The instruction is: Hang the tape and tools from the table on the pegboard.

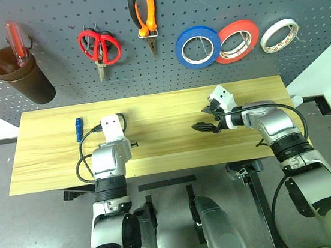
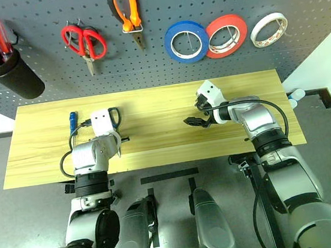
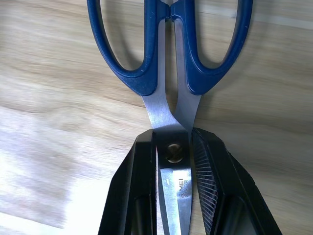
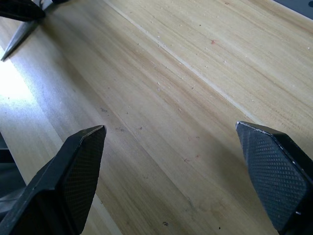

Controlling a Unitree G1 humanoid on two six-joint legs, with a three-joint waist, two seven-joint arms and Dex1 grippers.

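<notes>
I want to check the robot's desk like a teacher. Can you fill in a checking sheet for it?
Surface: table, light wood.
Job's things: blue scissors lying on the table; screwdriver on the table; blue tape and pliers hang on the pegboard.
Clutter: red scissors, red tape, white tape, cup on the pegboard.
Grippers: left gripper shut on the blue scissors' blades; right gripper open, holding nothing.
Cables: black, on both wrists.
Surroundings: grey floor.

Blue-handled scissors [image 3: 171, 73] flat on table [image 1: 169, 154], blades clamped, blue tape [image 1: 198, 46] & pliers [image 1: 145, 14] hung
</notes>
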